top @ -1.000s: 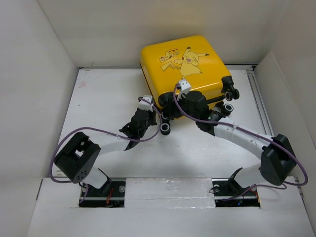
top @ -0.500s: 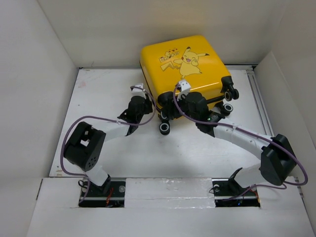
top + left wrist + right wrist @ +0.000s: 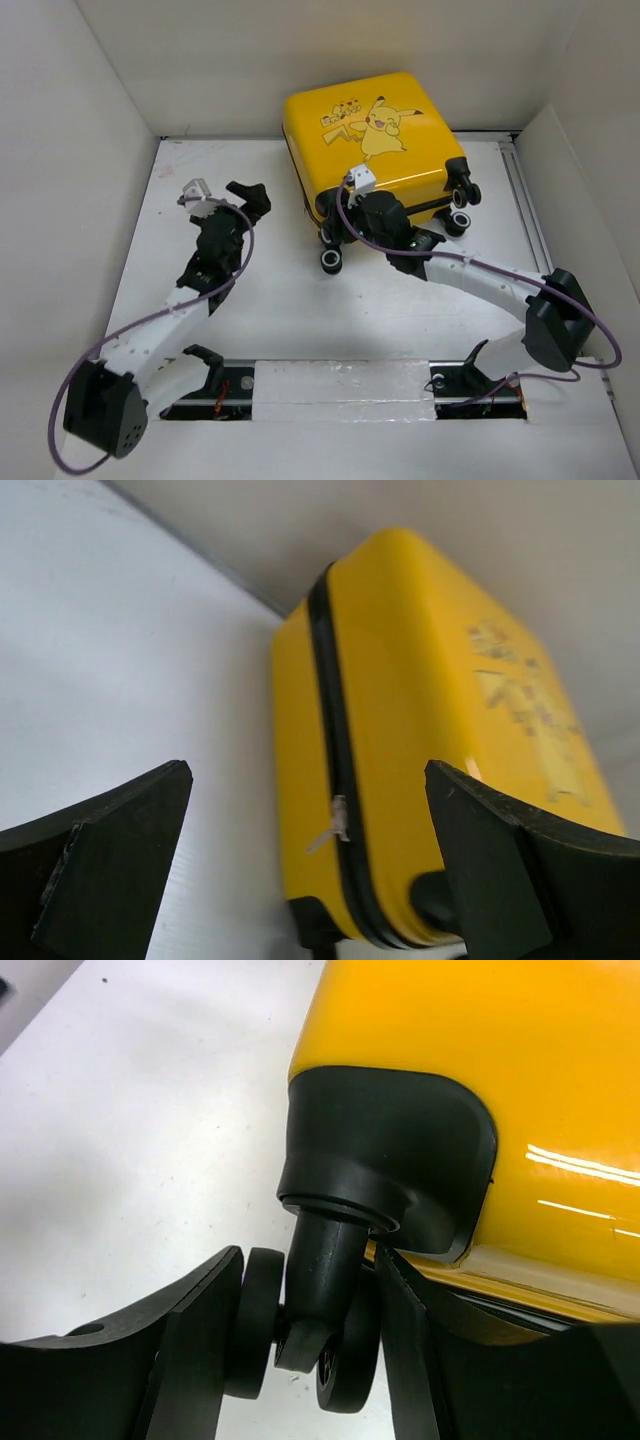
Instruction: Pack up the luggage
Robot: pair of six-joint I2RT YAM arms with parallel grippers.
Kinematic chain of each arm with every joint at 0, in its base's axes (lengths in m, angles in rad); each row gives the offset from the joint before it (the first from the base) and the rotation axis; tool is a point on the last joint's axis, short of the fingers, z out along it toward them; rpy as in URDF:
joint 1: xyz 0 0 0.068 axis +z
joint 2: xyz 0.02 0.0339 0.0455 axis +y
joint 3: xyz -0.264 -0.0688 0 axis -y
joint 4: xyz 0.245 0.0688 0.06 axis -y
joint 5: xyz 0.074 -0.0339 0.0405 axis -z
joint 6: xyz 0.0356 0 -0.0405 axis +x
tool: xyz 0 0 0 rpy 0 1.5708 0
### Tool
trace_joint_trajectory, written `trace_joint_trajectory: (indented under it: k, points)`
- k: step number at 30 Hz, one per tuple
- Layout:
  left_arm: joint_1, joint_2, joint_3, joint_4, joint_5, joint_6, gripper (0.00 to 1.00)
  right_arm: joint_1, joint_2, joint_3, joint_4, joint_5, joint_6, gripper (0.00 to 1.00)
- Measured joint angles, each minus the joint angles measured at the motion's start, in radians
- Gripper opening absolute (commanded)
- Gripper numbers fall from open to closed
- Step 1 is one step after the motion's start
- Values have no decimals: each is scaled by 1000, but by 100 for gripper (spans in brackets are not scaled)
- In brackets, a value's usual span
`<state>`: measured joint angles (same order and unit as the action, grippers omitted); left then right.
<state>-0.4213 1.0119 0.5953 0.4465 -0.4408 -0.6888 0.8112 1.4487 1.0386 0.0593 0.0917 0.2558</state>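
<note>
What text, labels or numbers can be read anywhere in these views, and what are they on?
Logo print on the lid of the luggage, left of the cartoon figure: lettering present, too small to read.
The same print in the left wrist view: blurred, unreadable.
Nothing else with words, numbers or signs shows in any of the three views.

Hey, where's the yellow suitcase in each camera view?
Top external: suitcase, upper centre.
Left wrist: centre right, zipper edge facing.
Right wrist: top right, one corner only.
Shared landmark: black wheel housing at its near end, above the caster.
</note>
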Motion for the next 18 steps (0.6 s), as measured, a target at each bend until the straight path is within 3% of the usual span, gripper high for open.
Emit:
trace_joint_trajectory:
  k: [1, 2, 4, 5, 8, 9, 13, 18]
  points:
    - [-3, -55, -9, -10, 6, -6, 100, 14, 4, 6, -4, 19, 0, 4]
    - [-4, -106, -17, -21, 19, -12, 100, 27, 8, 14, -10, 35, -2, 20]
    - [-4, -197, -33, -53, 46, -20, 100, 59, 17, 31, -26, 65, -1, 39]
    - [-4, -242, -40, -71, 61, -22, 100, 78, 18, 37, -36, 81, -1, 54]
    - [-4, -350, -60, -131, 94, -23, 100, 134, 11, 48, -77, 75, 8, 83]
    - [-4, -384, -69, -154, 99, -23, 100, 165, 3, 48, -94, 69, 5, 100]
    - [-4, -512, -111, -275, 112, -32, 100, 283, -75, 47, -176, 39, 22, 100]
    - [-4, -679, -147, -381, 163, -39, 100, 368, -311, 21, -182, 50, 58, 100]
